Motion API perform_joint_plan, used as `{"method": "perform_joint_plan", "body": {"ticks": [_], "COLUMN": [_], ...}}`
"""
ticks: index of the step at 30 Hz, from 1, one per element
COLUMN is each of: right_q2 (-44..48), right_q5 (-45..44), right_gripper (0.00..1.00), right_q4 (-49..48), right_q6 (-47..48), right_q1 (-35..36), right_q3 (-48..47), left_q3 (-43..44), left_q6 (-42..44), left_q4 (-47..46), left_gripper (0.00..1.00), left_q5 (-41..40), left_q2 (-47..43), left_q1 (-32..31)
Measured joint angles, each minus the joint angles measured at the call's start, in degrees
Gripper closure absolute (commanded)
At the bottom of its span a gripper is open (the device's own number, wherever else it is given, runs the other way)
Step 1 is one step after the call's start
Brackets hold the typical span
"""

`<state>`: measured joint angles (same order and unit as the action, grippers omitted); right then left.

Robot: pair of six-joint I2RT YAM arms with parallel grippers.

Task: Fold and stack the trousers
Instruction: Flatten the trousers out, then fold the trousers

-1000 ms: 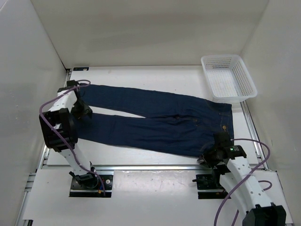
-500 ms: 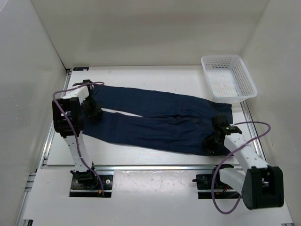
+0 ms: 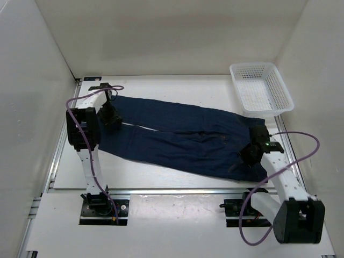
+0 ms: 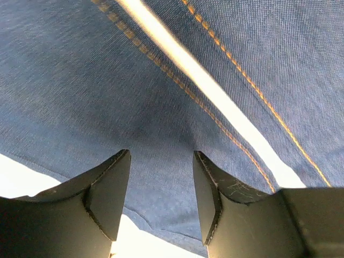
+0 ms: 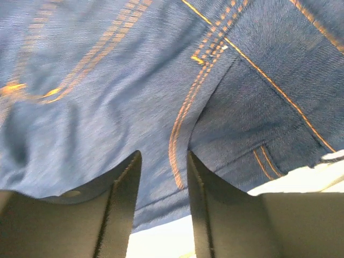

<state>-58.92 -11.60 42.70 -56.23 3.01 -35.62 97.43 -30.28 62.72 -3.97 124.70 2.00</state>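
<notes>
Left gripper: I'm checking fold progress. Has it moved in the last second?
Yes. The left gripper went away from the near rail, slightly toward the basket, dragging the trousers leg along.

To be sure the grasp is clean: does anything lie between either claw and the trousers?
Nothing visible does. Denim of the trousers lies directly beneath the open fingers of the left claw, at the leg end, and of the right claw, at the waist.

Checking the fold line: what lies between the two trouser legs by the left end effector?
Only a thin strip of bare table separates the trousers' legs there, clearest in the left wrist view.
</notes>
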Motion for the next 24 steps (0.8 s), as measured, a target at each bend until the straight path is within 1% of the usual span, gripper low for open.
{"method": "perform_joint_plan", "body": {"ticks": [3, 5, 7, 8, 9, 11, 12, 13, 16, 17, 19, 20, 21, 24], "right_q2": [6.2, 9.3, 11.2, 11.9, 12.2, 11.8, 11.2, 10.3, 7.4, 6.9, 6.5, 6.3, 6.1, 5.0], "right_q5": [-0.3, -0.1, 0.0, 0.2, 0.2, 0.5, 0.7, 0.9, 1.4, 1.5, 1.5, 1.6, 1.6, 1.7], "right_gripper": [0.51, 0.50, 0.49, 0.49, 0.49, 0.49, 0.49, 0.49, 0.47, 0.47, 0.47, 0.47, 0.47, 0.47], "right_q4": [2.7, 5.0, 6.8, 7.7, 8.3, 9.1, 9.3, 9.5, 9.6, 9.6, 9.5, 9.5, 9.4, 9.2], "right_q6": [0.9, 1.2, 1.4, 1.5, 1.6, 2.1, 2.4, 2.7, 3.3, 3.5, 4.1, 4.3, 4.5, 4.9], "right_q1": [0.0, 0.0, 0.0, 0.0, 0.0, 0.0, 0.0, 0.0, 0.0, 0.0, 0.0, 0.0, 0.0, 0.0], "right_q3": [-0.9, -0.9, -0.9, -0.9, -0.9, -0.9, -0.9, -1.0, -1.6, -1.9, -2.8, -3.3, -3.8, -4.7], "left_q3": [-1.4, -3.8, -6.6, -8.0, -9.3, -11.6, -13.5, -14.8, -17.4, -17.6, -17.4, -17.3, -17.1, -16.6], "left_q6": [-1.0, -1.4, -1.4, -1.4, -1.5, -1.4, -1.7, -1.5, -2.8, -3.0, -3.7, -3.8, -4.0, -4.8], "left_q4": [0.0, -0.3, -0.6, -0.9, -1.2, -2.3, -3.3, -3.4, -3.8, -4.1, -5.0, -5.3, -5.6, -6.0], "left_gripper": [0.53, 0.62, 0.62, 0.61, 0.49, 0.41, 0.23, 0.22, 0.22, 0.25, 0.28, 0.28, 0.31, 0.34], "left_q5": [-1.1, -1.6, -2.1, -2.3, -2.6, -2.8, -2.8, -2.8, -2.4, -2.2, -1.7, -1.4, -1.2, -0.9], "left_q2": [-3.2, -7.0, -10.4, -11.6, -12.3, -12.5, -12.4, -12.4, -12.4, -12.2, -11.6, -11.2, -10.7, -9.7], "left_q1": [0.5, 2.6, 6.4, 9.0, 11.9, 17.1, 19.8, 21.7, 25.0, 25.4, 25.6, 25.5, 25.5, 25.4]}}
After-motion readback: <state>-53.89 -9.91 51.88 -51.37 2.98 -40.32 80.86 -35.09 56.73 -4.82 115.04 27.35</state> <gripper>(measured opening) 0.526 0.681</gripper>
